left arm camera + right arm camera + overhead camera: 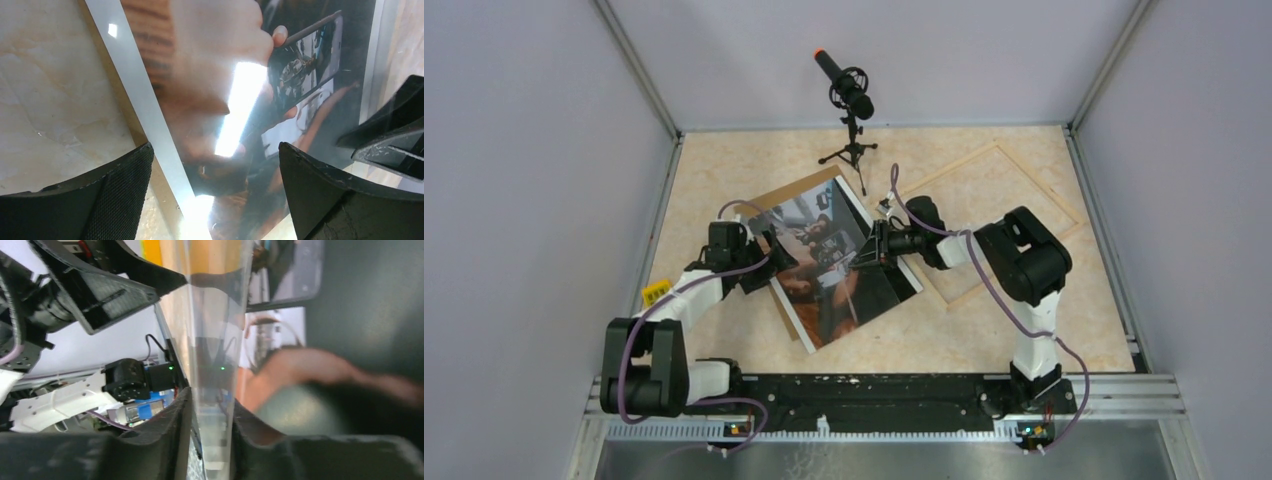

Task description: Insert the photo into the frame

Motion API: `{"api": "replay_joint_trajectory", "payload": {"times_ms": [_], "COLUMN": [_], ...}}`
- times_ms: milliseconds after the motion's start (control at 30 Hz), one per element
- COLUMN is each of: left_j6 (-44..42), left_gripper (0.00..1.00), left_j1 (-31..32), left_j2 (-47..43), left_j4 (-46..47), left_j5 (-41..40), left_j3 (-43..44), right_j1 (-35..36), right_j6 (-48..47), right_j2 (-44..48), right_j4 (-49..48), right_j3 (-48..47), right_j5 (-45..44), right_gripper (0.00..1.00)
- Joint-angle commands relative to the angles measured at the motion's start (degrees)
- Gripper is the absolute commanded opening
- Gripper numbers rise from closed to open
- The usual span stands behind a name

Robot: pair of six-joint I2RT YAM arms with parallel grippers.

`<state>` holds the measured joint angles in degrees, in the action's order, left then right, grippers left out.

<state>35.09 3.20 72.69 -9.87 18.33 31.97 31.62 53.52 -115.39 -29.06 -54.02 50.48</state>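
Right hand point(871, 248) pinches the photo point(824, 295) by its lifted edge, the frame point(1042, 187) at its three o'clock; left hand point(764, 262) gapes wide.

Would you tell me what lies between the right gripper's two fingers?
The photo, seen almost edge-on, passes between the fingers of the right gripper, one finger on each side of it. The right wrist view shows this most clearly.

Much of brown board point(799, 190) beneath photo point(839, 265)
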Motion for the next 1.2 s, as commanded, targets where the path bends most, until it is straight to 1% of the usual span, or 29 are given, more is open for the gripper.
{"api": "replay_joint_trajectory", "payload": {"times_ms": [0, 100, 133, 200, 300, 333, 367, 433, 533, 667, 733, 767, 833, 900, 967, 1000, 1067, 1167], "left_j6": [-1.98, -3.23, -3.91, -5.54, -8.59, -9.76, -11.0, -12.77, -14.15, -13.76, -12.84, -12.4, -11.57, -10.85, -10.18, -9.83, -9.16, -8.45], "left_gripper": [0.98, 0.98, 0.99, 0.99, 0.98, 0.98, 0.98, 0.98, 0.98, 0.99, 0.98, 0.98, 0.99, 0.98, 0.98, 0.98, 0.98, 0.98], "left_j1": [1.09, 2.47, 2.73, 2.95, 3.08, 3.04, 3.04, 3.04, 3.04, 3.04, 3.04, 3.04, 3.06, 3.09, 3.16, 3.27, 3.61, 4.51], "left_j2": [-1.79, -4.69, -5.77, -8.44, -12.36, -13.35, -14.13, -15.07, -15.29, -14.02, -13.36, -13.07, -12.63, -12.07, -11.71, -11.55, -11.21, -10.2], "left_j4": [-4.19, -7.03, -8.16, -10.85, -14.5, -15.44, -16.72, -18.31, -18.7, -17.96, -17.25, -16.82, -15.77, -14.78, -14.2, -13.98, -13.08, -11.82], "left_j5": [0.4, 2.37, 3.07, 3.5, 2.1, 1.17, -0.14, -3.16, -5.24, -4.02, -2.61, -1.81, -0.41, 0.98, 2.41, 3.08, 4.14, 5.22], "left_j3": [0.88, 5.43, 7.25, 11.71, 18.48, 20.56, 22.32, 25.71, 28.15, 30.13, 30.81, 31.01, 31.18, 31.29, 31.73, 31.99, 32.67, 33.86], "right_j1": [0.56, 1.23, 1.56, 2.64, 6.58, 7.36, 7.6, 6.8, 5.42, 3.09, 0.84, -0.74, -4.89, -10.51, -17.4, -21.69, -26.92, -30.85], "right_j6": [5.18, 3.87, 3.07, -0.83, -14.86, -17.84, -18.24, -14.48, -6.09, 11.06, 17.01, 18.24, 18.01, 17.24, 17.3, 17.1, 16.12, 11.85], "right_j2": [2.21, 5.16, 6.54, 11.03, 19.29, 21.93, 24.72, 31.3, 40.48, 50.43, 55.31, 57.96, 62.97, 67.59, 71.89, 73.02, 73.05, 68.85], "right_j4": [-9.03, -6.03, -4.32, 1.58, 22.01, 26.4, 28.28, 26.58, 20.91, 10.17, 7.45, 9.21, 16.77, 23.77, 27.06, 27.26, 25.52, 23.53], "right_j3": [-0.4, -0.23, -0.23, -0.55, -3.8, -3.88, -2.55, 2.76, 10.16, 20.22, 24.16, 25.15, 25.36, 25.31, 26.05, 26.47, 26.46, 24.04], "right_j5": [1.73, 1.9, 1.97, 1.69, -4.43, -6.36, -7.68, -9.23, -9.96, -9.71, -10.22, -10.92, -12.59, -13.2, -12.45, -11.62, -9.3, -7.81], "right_gripper": [0.19, 0.02, 0.0, 0.0, 0.0, 0.0, 0.0, 0.0, 0.0, 0.0, 0.0, 0.0, 0.0, 0.0, 0.0, 0.0, 0.0, 0.0]}}
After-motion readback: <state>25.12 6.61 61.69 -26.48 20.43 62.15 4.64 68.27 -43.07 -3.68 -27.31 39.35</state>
